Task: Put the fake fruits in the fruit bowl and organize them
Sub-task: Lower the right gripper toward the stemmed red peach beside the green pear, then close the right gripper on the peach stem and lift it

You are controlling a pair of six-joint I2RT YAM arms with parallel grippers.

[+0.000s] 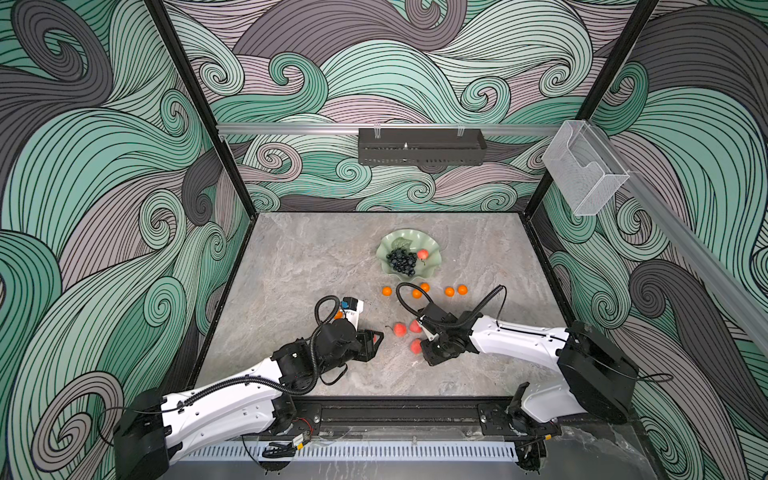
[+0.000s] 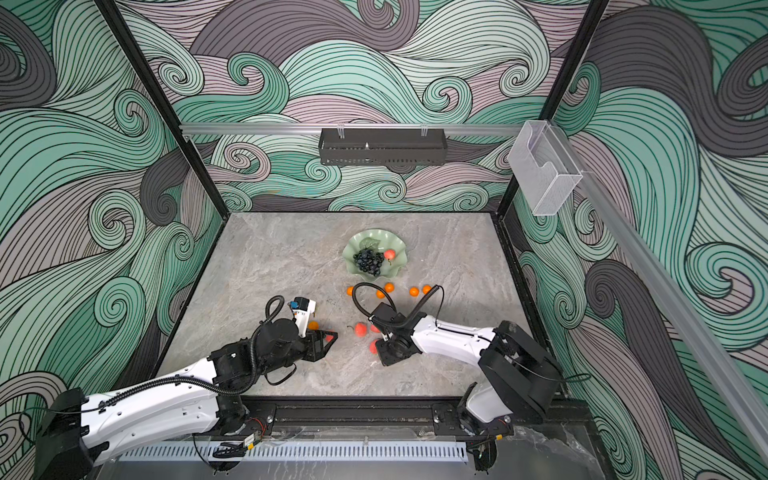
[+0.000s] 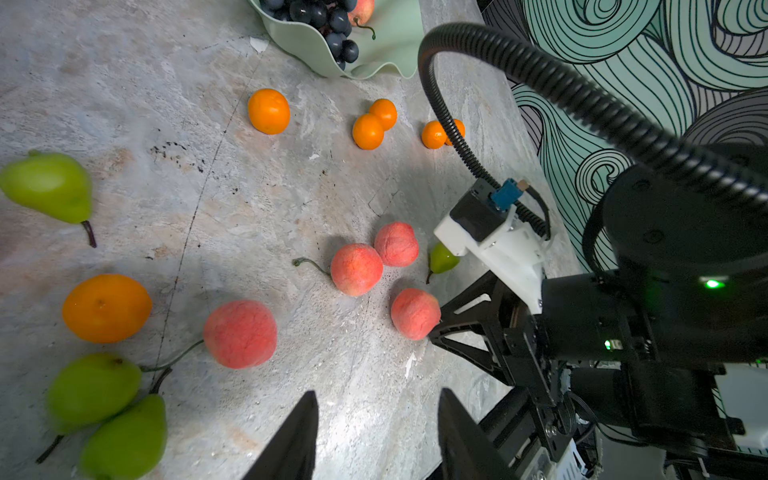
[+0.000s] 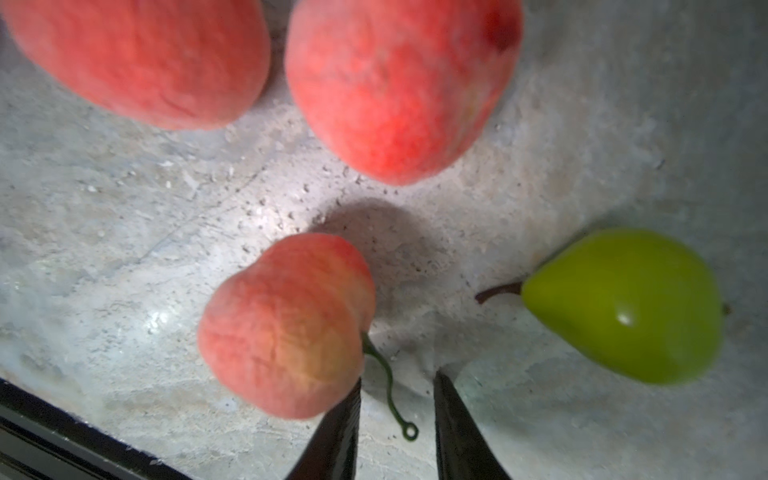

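The fruit bowl [image 1: 432, 253] [image 3: 395, 58] sits at the back, holding the grape bunch [image 1: 402, 262] and one peach [image 1: 422, 254]. Several oranges [image 1: 449, 291] lie in front of it. Three peaches [image 1: 400, 329] [image 4: 399, 83] cluster mid-table. My right gripper [image 1: 424, 348] [image 4: 397, 415] is low at the nearest peach [image 4: 286, 324]; its jaws stand narrowly open, that peach's green stem [image 4: 388, 386] lying loose between them, and one finger touches the peach's side. A pear [image 4: 623, 307] lies beside. My left gripper [image 1: 377, 338] [image 3: 378, 419] hovers open and empty over bare table.
In the left wrist view another peach [image 3: 240, 334], an orange [image 3: 107, 307] and three pears [image 3: 93, 392] lie near my left arm. The right arm's cable loop [image 1: 405, 291] arches over the oranges. Black frame posts and patterned walls bound the table.
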